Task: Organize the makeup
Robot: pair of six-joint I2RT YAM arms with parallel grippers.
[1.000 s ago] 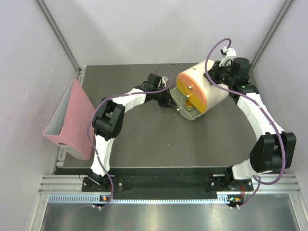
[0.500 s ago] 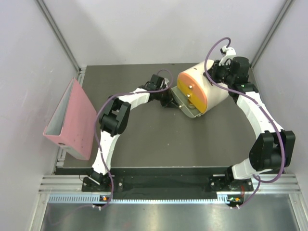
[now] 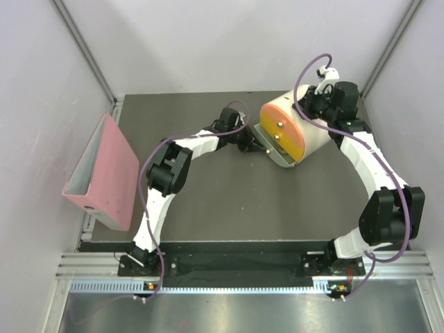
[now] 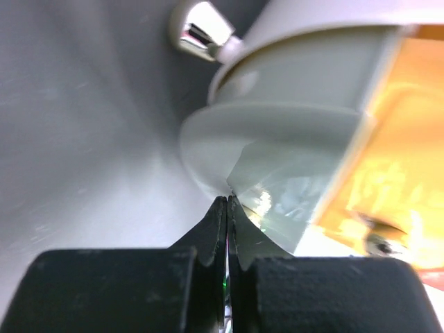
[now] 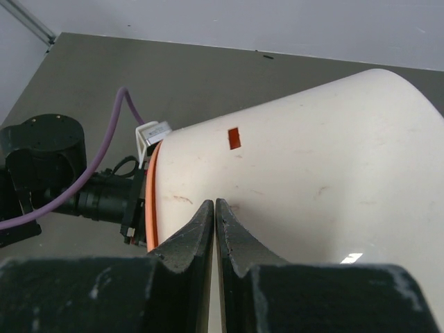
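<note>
My left gripper (image 3: 252,143) is fully closed, its two fingers pressed together with nothing between them. Its tips touch the pale rim of a drawer (image 4: 277,132) at the orange front of the cream box (image 3: 309,132). In the left wrist view a shiny knob (image 4: 198,29) is above and slightly left of these tips. My right gripper (image 5: 215,206) is at the back side of the same box. Its fingers are almost together, only a thin slit remains and nothing is held, and the tips rest on the rounded cream surface. The pink binder (image 3: 104,173) stands far to the left of the left gripper, at the edge of the table (image 3: 208,201). The makeup I cannot see in any view, so I cannot tell where it is.
</note>
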